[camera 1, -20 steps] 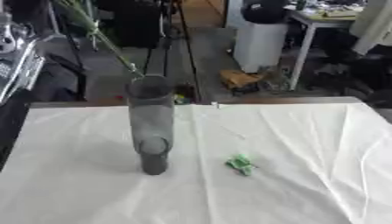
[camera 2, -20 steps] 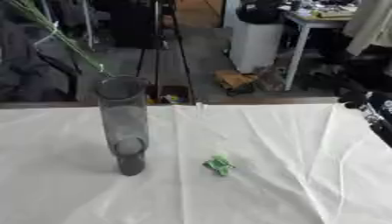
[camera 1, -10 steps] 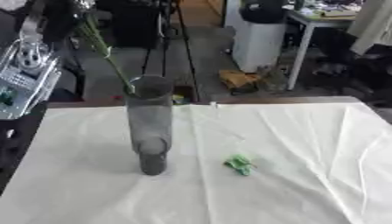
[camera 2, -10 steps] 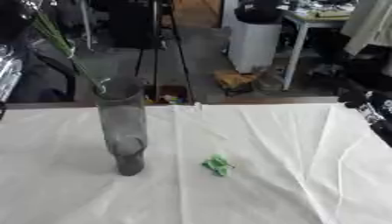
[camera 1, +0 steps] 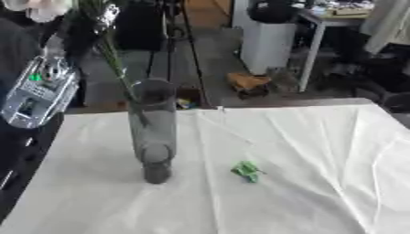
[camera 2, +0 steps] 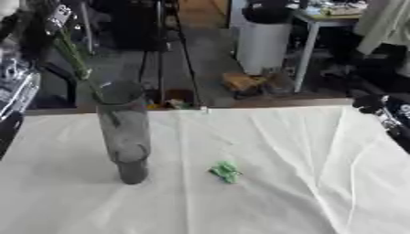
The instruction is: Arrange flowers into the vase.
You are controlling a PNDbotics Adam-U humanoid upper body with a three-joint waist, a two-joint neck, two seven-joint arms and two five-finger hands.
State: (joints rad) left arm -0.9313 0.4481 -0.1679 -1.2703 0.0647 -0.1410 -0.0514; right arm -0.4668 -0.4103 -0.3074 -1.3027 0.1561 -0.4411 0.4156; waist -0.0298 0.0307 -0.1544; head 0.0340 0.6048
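One white-clothed table (camera 1: 304, 137), tall grey vase (camera 1: 152, 132) standing left of centre. Flower stem (camera 1: 112, 55) enters its mouth, long axis leaning up-left toward the left hand (camera 1: 96, 11), the nearer one. Hand looks closed on the stem, though it's blurred. Right hand (camera 2: 392, 119) idles at the right edge; fingers unclear.

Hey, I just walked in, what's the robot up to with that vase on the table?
The robot is putting a flower into the vase, a tall grey one standing on the white tablecloth. Its left arm comes in from the upper left, and the green stem already reaches down into the vase's mouth. The left hand itself is hard to make out at the top edge. A small green scrap lies on the cloth right of the vase. Part of the right arm shows at the right edge.
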